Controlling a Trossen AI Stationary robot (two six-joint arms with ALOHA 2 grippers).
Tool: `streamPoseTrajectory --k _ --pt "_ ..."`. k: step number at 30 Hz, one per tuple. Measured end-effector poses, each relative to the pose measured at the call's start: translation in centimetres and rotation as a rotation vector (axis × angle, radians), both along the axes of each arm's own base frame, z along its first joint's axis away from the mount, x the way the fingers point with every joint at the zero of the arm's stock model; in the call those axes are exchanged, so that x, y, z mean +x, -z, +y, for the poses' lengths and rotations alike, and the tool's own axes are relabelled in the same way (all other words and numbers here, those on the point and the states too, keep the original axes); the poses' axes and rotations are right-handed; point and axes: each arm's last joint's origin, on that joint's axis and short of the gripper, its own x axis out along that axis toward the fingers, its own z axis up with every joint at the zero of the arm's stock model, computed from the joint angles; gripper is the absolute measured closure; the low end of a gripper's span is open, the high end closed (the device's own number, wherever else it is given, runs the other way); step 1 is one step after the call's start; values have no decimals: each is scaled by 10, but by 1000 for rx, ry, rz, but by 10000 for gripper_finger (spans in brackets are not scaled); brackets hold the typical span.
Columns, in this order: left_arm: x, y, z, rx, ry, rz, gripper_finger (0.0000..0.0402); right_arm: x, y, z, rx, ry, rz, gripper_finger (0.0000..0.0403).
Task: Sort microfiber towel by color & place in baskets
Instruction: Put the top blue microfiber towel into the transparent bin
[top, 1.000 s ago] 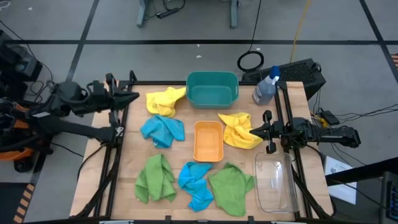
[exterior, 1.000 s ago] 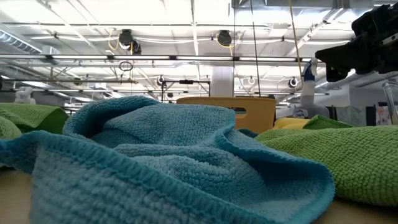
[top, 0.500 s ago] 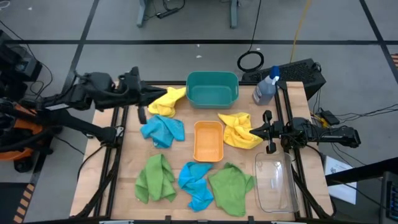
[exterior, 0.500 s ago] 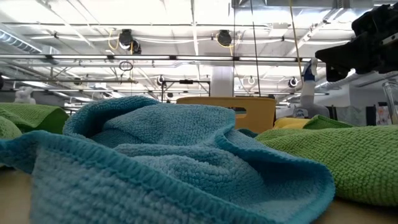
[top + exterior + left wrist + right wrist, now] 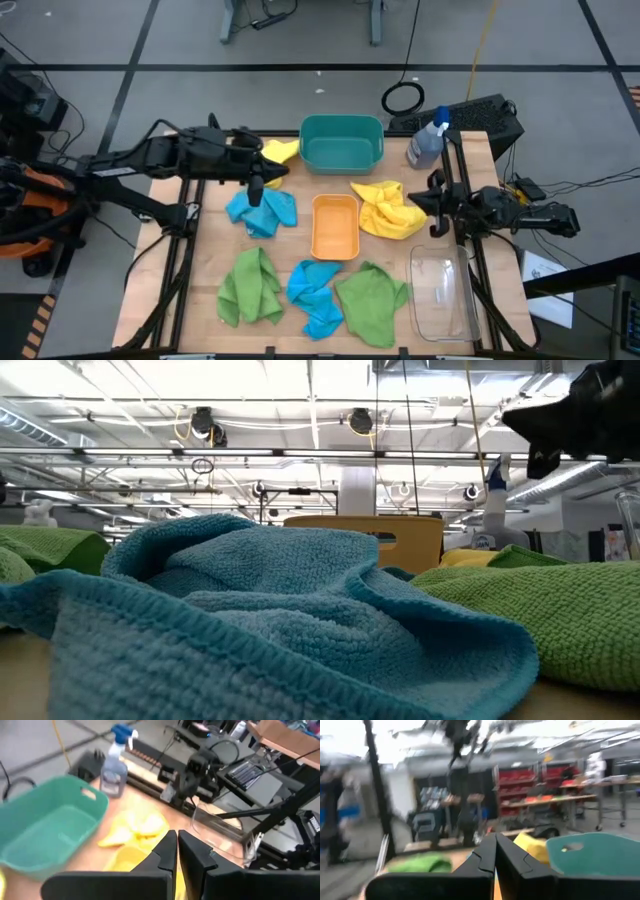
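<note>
Six towels lie crumpled on the table: yellow (image 5: 272, 158) by the teal basket (image 5: 342, 143), yellow (image 5: 385, 210) right of the orange basket (image 5: 335, 227), blue (image 5: 262, 210), blue (image 5: 312, 295), green (image 5: 250, 287) and green (image 5: 372, 300). The clear basket (image 5: 443, 295) stands at the near right. My left gripper (image 5: 268, 172) hovers shut (image 5: 177, 851) over the far-left yellow towel, pointing toward the table's right. My right gripper (image 5: 428, 205) is shut (image 5: 495, 851) and held above the table, just right of the other yellow towel.
A clear spray bottle with a blue top (image 5: 428, 140) stands at the far right corner, beside the teal basket. The near blue towel (image 5: 280, 620) fills the low view, with green towel (image 5: 560, 610) beside it. Bare wood shows between the towels and the baskets.
My left arm has swung from the table's left edge toward the right, over the far-left yellow towel. My right gripper has drawn back a little toward the right edge and risen. No towel or basket has moved.
</note>
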Motion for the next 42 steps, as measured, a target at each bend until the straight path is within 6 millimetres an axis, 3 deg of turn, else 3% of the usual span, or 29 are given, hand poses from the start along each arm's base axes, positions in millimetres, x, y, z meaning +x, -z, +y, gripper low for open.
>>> streamPoseTrajectory --k 5,9,17,23,30,37,42 --pt "9 7 0 -31 0 37 379 -6 -20 -1 113 -7 -122 403" --pt "12 10 3 4 -24 53 379 -13 -48 0 161 -26 -150 403" --pt "8 23 23 2 -121 192 379 -20 -126 0 145 -10 15 403" --pt "7 38 38 -14 -189 337 379 -11 -173 -1 96 25 182 403" --pt "14 69 44 -81 -185 618 379 14 -201 -5 109 152 282 403" --pt "33 99 49 -119 -185 817 379 37 -213 -5 107 154 349 403" --pt "36 125 65 -333 -337 1002 374 44 -216 -5 136 152 403 403"
